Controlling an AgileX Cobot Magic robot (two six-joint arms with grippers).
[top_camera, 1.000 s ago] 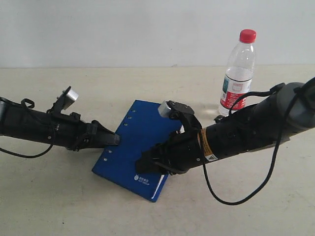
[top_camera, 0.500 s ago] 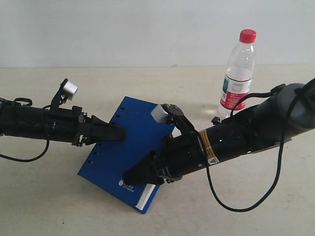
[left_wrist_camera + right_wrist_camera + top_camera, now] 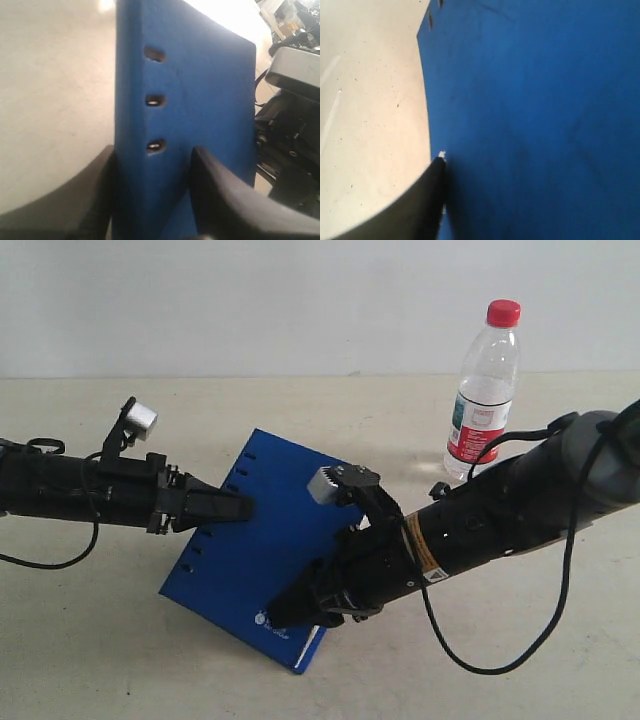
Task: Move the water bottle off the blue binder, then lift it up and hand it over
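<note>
The water bottle [image 3: 485, 390] stands upright on the table at the back right, apart from both grippers and off the binder. The blue binder [image 3: 265, 540] is tilted, its far end raised off the table. My left gripper [image 3: 240, 508] is closing on its spine edge; in the left wrist view the black fingers [image 3: 220, 190] straddle the binder [image 3: 200, 90] beside the rivet holes. My right gripper [image 3: 285, 612] holds the near edge by the white logo. In the right wrist view the binder [image 3: 535, 110] fills the frame and only one finger [image 3: 427, 200] shows at its edge.
The beige table [image 3: 120, 640] runs back to a white wall [image 3: 250, 300]. A black cable [image 3: 480, 650] hangs in a loop under the right arm. The right arm's body lies between the binder and the bottle.
The binder lay flat a second ago; the left gripper has raised and tilted it and both have swung it leftward. The right gripper has slid toward the logo corner. The bottle has not moved.
</note>
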